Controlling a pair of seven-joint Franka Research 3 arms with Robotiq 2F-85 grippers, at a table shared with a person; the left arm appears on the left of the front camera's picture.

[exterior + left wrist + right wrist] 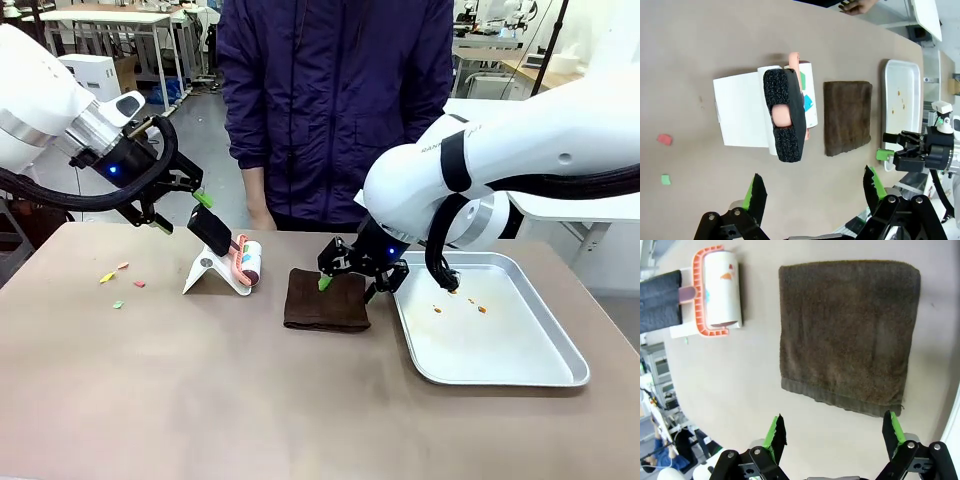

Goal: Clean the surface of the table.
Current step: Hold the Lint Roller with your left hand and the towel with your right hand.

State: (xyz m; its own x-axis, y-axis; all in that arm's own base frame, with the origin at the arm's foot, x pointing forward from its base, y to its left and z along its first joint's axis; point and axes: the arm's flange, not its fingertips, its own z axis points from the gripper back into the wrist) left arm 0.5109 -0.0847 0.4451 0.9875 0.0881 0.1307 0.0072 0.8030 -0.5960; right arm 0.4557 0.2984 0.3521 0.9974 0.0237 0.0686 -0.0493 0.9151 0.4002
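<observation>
Two robot hands hang over one brownish-tan counter (250,400), which fills the near part of the front view and carries everything else. The left hand (180,205) is just above the black foam handle (210,230) of a single lint roller (248,262). Its green-padded fingers are spread wide and grip nothing. In the left wrist view this left hand (815,192) shows its two fingers well apart, with the handle (785,115) lying beyond them. The lint roller has an orange-pink frame and rests on one white stand (212,272).

The right hand (355,280) hovers at the far edge of one folded dark brown towel (325,305), likewise spread and empty. From its own wrist camera the right hand (835,432) has the towel (850,330) lying flat on the counter (740,380) past its fingertips, and the lint roller (722,290) sits off to one side.

Four small coloured scraps (118,304) lie loose on the counter left of the stand: one yellow, one pink, one red, one green. One shiny metal tray (500,380) sits just beside the towel on the right, holding a few tiny orange crumbs (482,309).

One person (330,100) in a dark blue jacket stands at the far side.
</observation>
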